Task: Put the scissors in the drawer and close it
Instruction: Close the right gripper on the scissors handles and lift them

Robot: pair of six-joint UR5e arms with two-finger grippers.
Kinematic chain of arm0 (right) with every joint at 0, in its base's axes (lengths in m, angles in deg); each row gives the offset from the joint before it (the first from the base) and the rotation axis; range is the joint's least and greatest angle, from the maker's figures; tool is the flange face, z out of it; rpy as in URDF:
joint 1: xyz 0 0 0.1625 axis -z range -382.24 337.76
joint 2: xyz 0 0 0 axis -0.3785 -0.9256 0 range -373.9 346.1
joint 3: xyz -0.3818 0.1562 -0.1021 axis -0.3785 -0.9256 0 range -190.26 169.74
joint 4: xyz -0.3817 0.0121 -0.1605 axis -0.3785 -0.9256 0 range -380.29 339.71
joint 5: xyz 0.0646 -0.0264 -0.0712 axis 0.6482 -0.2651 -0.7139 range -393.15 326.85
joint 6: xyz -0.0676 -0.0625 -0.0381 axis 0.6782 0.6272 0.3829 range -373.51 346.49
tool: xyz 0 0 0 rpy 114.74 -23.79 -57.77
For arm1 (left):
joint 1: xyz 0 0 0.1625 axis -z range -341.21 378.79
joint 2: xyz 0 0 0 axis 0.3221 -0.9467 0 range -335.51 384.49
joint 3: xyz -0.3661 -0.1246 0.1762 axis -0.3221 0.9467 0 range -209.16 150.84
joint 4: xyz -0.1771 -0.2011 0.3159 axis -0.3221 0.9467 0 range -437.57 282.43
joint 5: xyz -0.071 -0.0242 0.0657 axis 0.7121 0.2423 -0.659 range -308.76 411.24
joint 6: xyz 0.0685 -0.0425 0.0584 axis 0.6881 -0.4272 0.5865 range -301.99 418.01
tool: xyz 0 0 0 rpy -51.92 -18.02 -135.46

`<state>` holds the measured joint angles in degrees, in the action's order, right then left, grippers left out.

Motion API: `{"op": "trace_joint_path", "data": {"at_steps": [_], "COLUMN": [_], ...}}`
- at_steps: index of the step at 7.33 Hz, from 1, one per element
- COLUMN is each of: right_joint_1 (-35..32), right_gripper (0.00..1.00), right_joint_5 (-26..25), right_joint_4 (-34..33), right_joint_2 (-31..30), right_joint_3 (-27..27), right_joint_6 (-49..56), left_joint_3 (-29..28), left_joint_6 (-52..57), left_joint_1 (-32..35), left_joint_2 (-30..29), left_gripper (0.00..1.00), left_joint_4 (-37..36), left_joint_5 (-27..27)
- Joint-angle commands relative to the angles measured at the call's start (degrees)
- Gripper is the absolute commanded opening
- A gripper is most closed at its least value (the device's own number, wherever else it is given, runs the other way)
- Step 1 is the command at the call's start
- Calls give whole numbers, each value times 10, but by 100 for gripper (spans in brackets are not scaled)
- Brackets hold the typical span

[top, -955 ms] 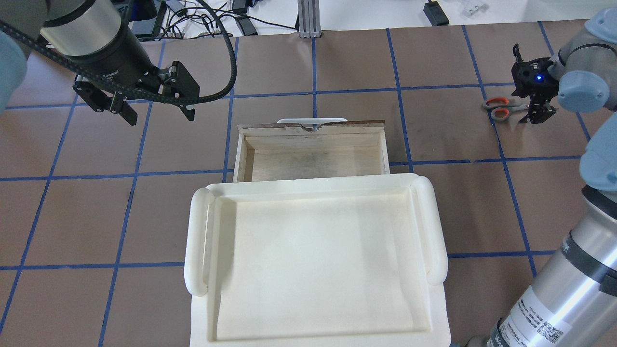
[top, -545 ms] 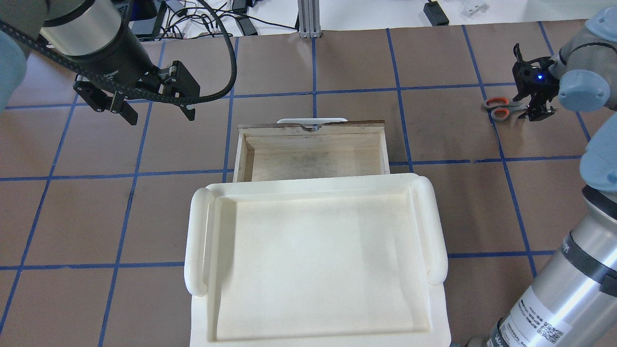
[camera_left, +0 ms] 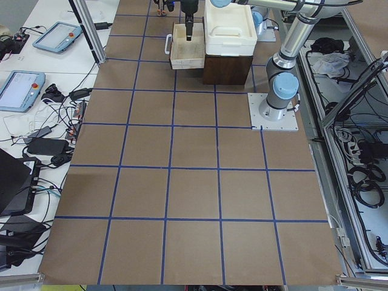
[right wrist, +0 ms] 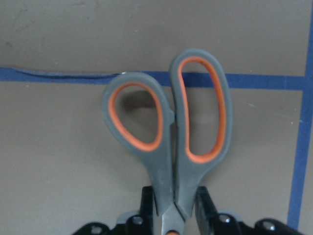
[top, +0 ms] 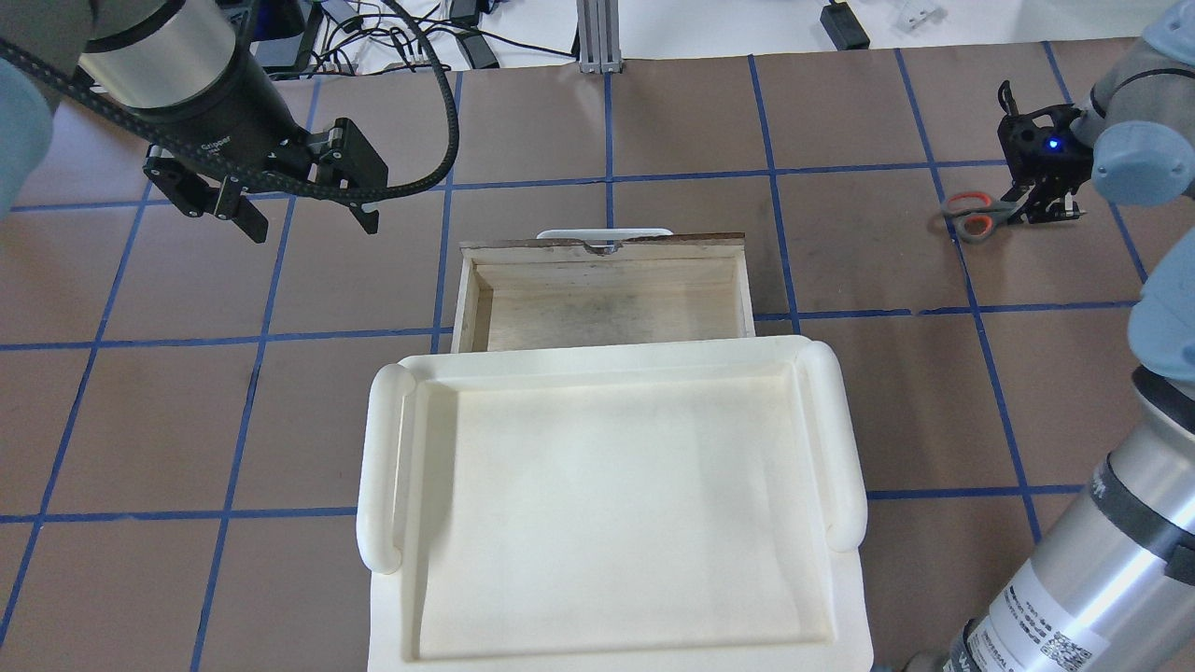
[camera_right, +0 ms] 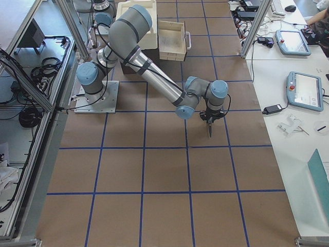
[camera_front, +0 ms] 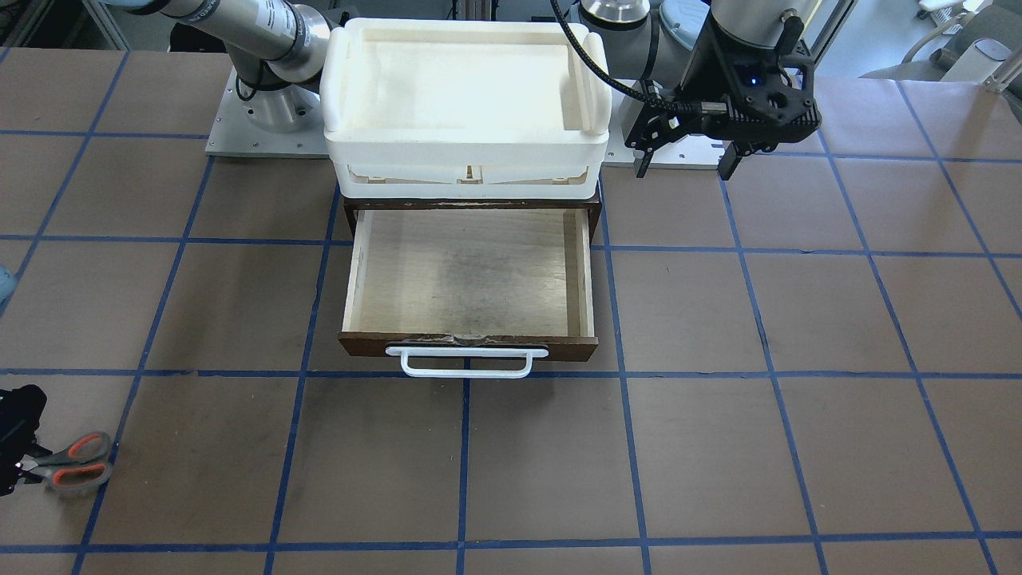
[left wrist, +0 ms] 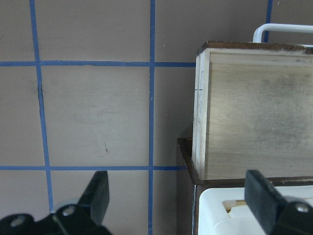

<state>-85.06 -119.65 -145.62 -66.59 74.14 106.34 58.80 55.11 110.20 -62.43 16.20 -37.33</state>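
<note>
**Scissors [top: 974, 217] clamped, well right of the drawer [top: 607, 315]**

We see their long axis run left-right, handle loops pointing left toward the open drawer. The right gripper [top: 1044, 207] pinches their neck. The left gripper [top: 311, 229] hovers left of the drawer, jaws spread.

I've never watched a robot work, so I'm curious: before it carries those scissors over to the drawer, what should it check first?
1. Grip: the right gripper is shut on the scissors just below the handle loops. Ok.
2. The drawer is pulled out. Ok.
3. Room inside the drawer: only bare plywood shows. Ok.
4. The left gripper is open and off to the drawer's other side, away from the scissors' path. Ok.
5. The white tray leaves the front part of the drawer uncovered. Ok.
6. Scissors lifted clear of the table: cannot tell.
</note>
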Motion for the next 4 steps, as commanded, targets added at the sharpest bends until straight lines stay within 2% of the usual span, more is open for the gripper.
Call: {"op": "trace_joint_path", "data": {"at_steps": [1,4], "right_joint_1": [-8,-89], "right_gripper": [0,0], "right_joint_5": [9,9], "right_joint_4": [43,139], "right_joint_2": [-50,-141], "right_joint_3": [1,2], "right_joint_6": [-5,-34], "left_joint_3": [0,0], "left_joint_6": [0,0], "left_joint_1": [0,-1], "left_joint_2": [0,0], "left_gripper": [100,100], "left_joint_4": [0,0], "left_joint_5": [0,-3]}}
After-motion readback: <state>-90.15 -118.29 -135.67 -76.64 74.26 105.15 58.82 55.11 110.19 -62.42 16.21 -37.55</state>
